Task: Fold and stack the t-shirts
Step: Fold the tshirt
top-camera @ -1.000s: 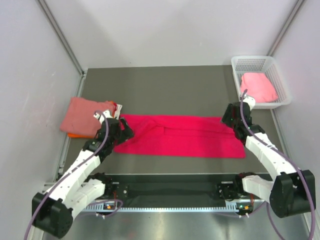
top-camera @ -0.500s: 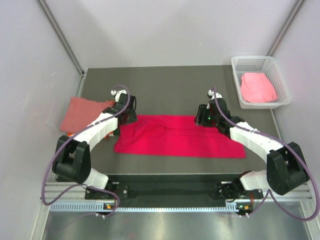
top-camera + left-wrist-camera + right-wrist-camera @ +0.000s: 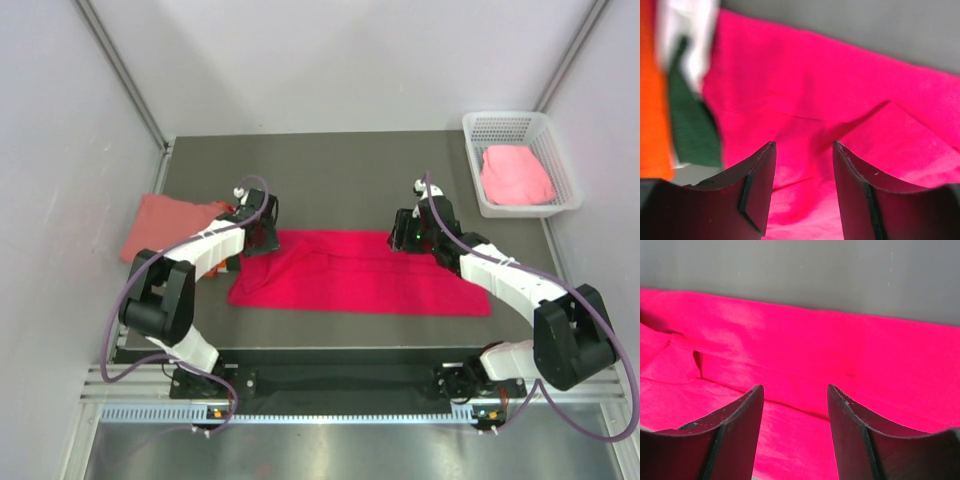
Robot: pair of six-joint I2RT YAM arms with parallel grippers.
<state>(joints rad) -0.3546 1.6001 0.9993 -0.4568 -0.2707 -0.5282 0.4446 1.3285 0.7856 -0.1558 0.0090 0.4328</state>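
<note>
The crimson-pink t-shirt (image 3: 360,272) lies as a long strip across the middle of the counter (image 3: 330,170). I have the left end effector (image 3: 804,146) and right end effector (image 3: 795,387) at its far edge, both released, clamping nothing.

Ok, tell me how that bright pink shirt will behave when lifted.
Probably floppy: the shirt lies flat with soft creases, so it should sag between grips. Likely light, being thin cloth. Pushed, it would probably bunch, like its uneven left end, rather than slide.
</note>
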